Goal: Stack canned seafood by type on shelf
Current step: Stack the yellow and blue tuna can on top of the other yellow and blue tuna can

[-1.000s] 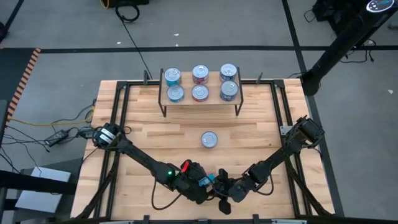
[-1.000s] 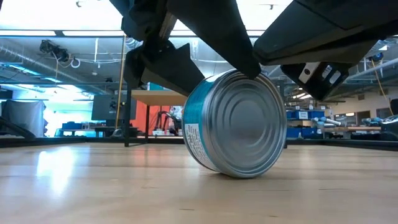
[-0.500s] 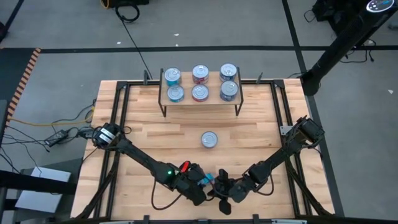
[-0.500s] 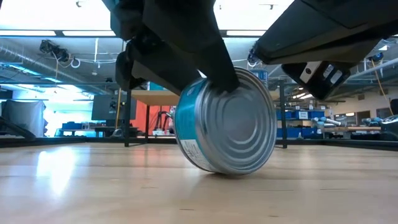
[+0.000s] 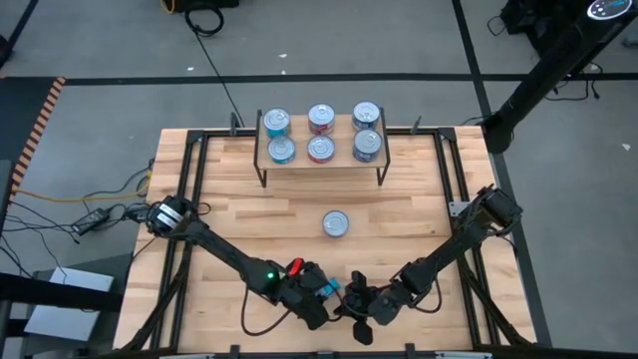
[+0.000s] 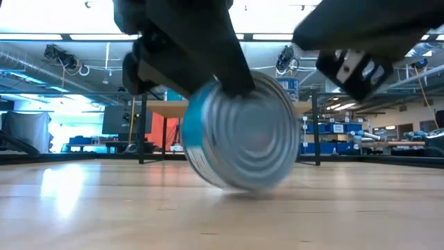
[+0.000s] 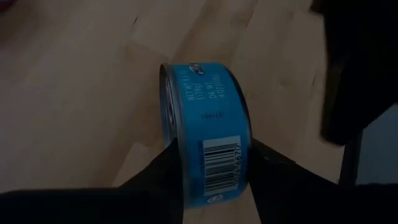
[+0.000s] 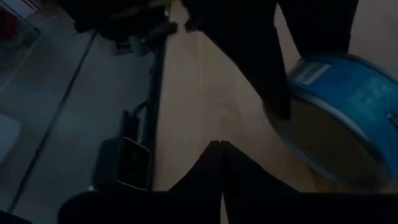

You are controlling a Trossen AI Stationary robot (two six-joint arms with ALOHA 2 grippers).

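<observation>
Left to right across your bench (image 5: 229,214). The left hand (image 5: 334,295) sits at the near edge, its fingers (image 7: 158,171) closed narrow on the two flat faces of a blue-labelled can (image 7: 205,130). That can stands on its rim, tipped, with its round axis lying roughly level, and its lower edge looks to be at or just above the wood in the low view. Just beside it, the right hand (image 5: 361,302) has its fingers pressed fully together and holds nothing. The left hand is thus the one committed to this can.

The can shows a shiny ribbed end, a bright blue side band and a barcode. Farther up the bench, a second can (image 5: 336,223) lies flat with its silver top up, well apart from both hands. Beyond it stands the shelf (image 5: 344,156), carrying six cans in three pairs: blue at left, red in the middle, dark blue at right. The shelf lies straight ahead of the held can, so you would likely need to bring the can's axis upright before stacking it at the blue pair (image 5: 278,137).
</observation>
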